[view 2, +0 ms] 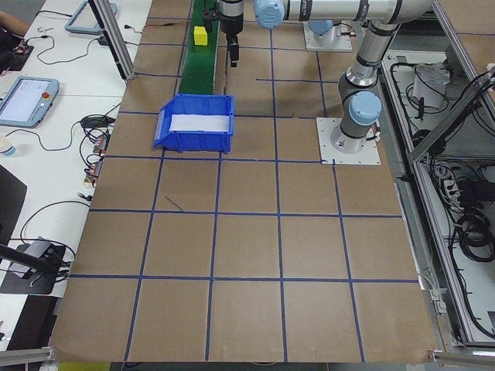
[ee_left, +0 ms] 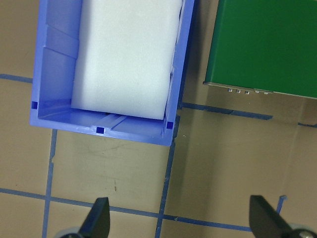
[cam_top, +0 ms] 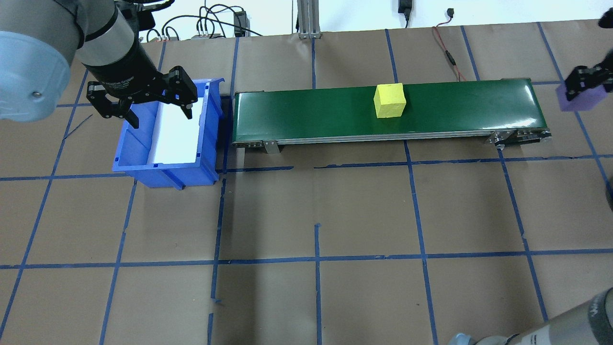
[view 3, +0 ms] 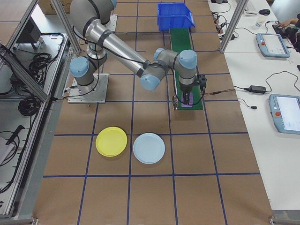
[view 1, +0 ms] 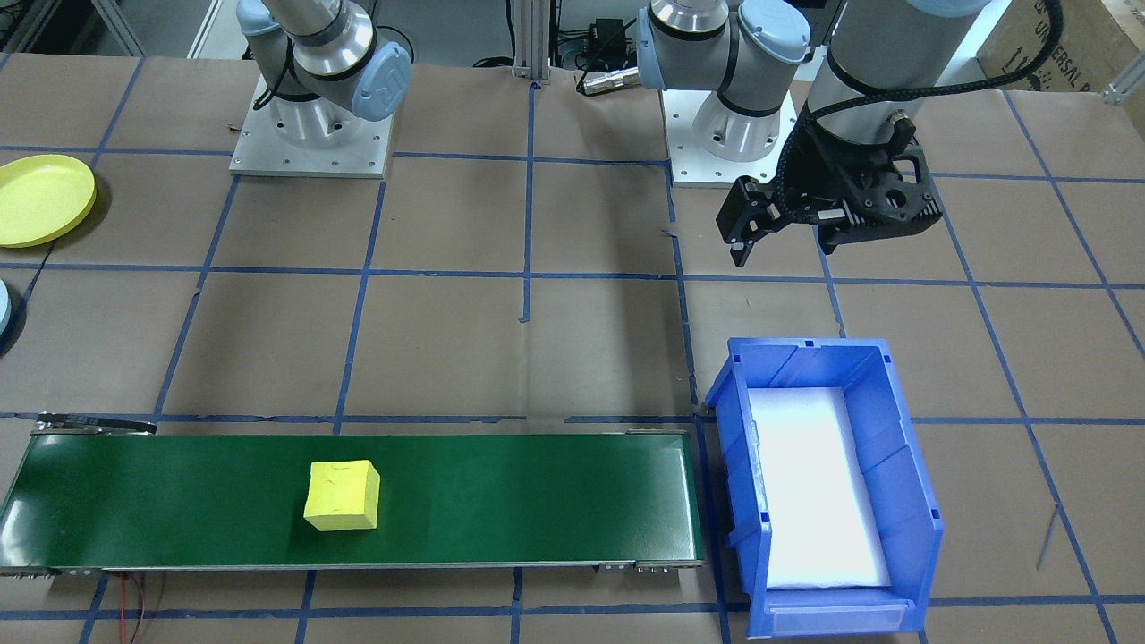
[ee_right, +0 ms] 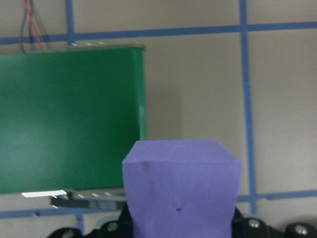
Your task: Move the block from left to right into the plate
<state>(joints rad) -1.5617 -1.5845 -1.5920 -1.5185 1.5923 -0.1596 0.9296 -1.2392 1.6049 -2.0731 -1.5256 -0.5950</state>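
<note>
Risk: right gripper point(cam_top: 586, 88), fingers clamped on purple block point(ee_right: 181, 191), could drop into your blue plate point(view 3: 149, 148) beside yellow plate point(view 3: 111, 141); left gripper point(cam_top: 142, 104) fingers apart.

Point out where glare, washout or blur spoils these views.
Overhead exterior: the white liner in the blue bin is blown out, and glare streaks the green belt at its right end. Exterior front-facing: the same liner is washed out, with a reflection on the belt's left end. Right wrist-mounted: the purple block in the right claw looms large and soft.
</note>
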